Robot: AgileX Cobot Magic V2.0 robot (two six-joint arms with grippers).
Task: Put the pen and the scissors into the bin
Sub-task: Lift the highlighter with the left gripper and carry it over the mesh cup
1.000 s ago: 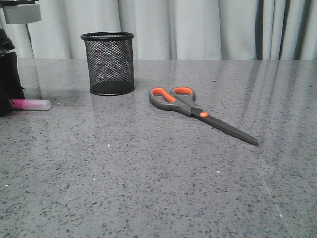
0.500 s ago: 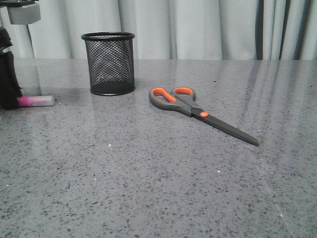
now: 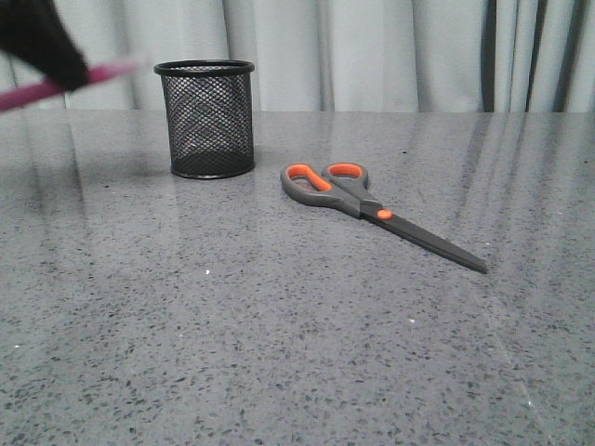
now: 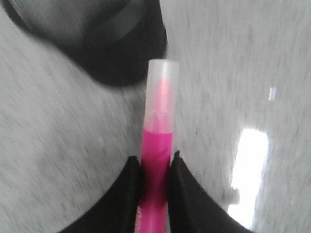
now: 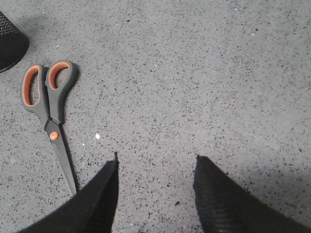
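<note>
Speckled tabletop (image 3: 279, 353), left end effector (image 4: 154, 167) clamping pen (image 4: 158, 145), cap toward bin (image 3: 204, 119)

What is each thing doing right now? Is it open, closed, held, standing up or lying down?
Slim magenta-pink pen: capped, held off the table.
Left gripper: shut on the pen.
Right gripper: open, empty.
Grey-handled scissors with orange-lined loops: closed, lying flat.
Black wire-mesh bin: upright, nothing visible inside.

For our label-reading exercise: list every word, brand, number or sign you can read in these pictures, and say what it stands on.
None can be read.
Pen: faint marks low on the barrel, by the left tool, too blurred to read.
Scissors: no print shows.
Mesh pencil cup: no label shows.
</note>
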